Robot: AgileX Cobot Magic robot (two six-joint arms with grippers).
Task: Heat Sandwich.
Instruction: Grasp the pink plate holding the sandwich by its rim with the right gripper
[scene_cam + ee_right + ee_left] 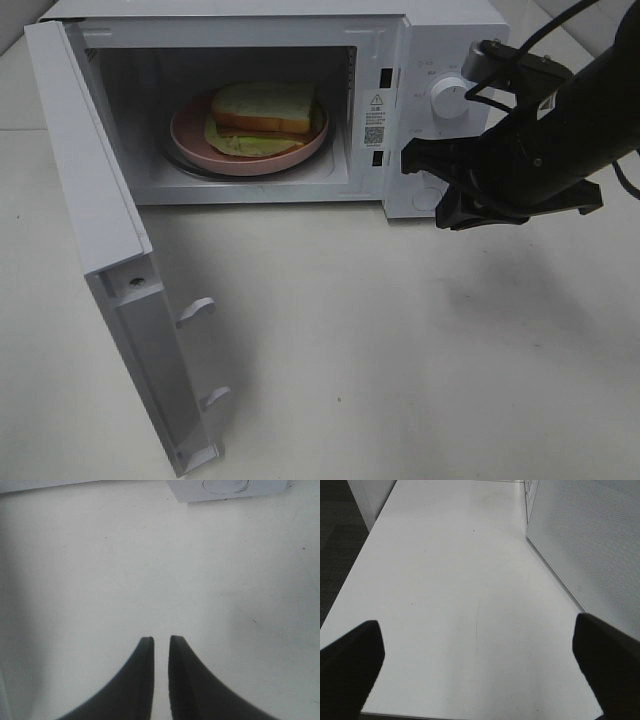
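From high up: inside open white microwave oven (pixel 440 45), pale-bread sandwich (pixel 265 108) with green leaf, lying on round salmon-pink plate (pixel 190 140); black right gripper (pixel 425 180) just before microwave's control panel.

Left wrist: left gripper (pixel 476 627) beside microwave's perforated wall, jaws spread wide, empty, over white surface (pixel 445 555).

Right wrist: jaws nearly together, thin slit between, holding nothing, near microwave's round dial (pixel 225 485).

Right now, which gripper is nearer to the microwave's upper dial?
Right. The right gripper hangs just in front of the upper dial. The left gripper is over the table beside a perforated white panel, outside the high view.
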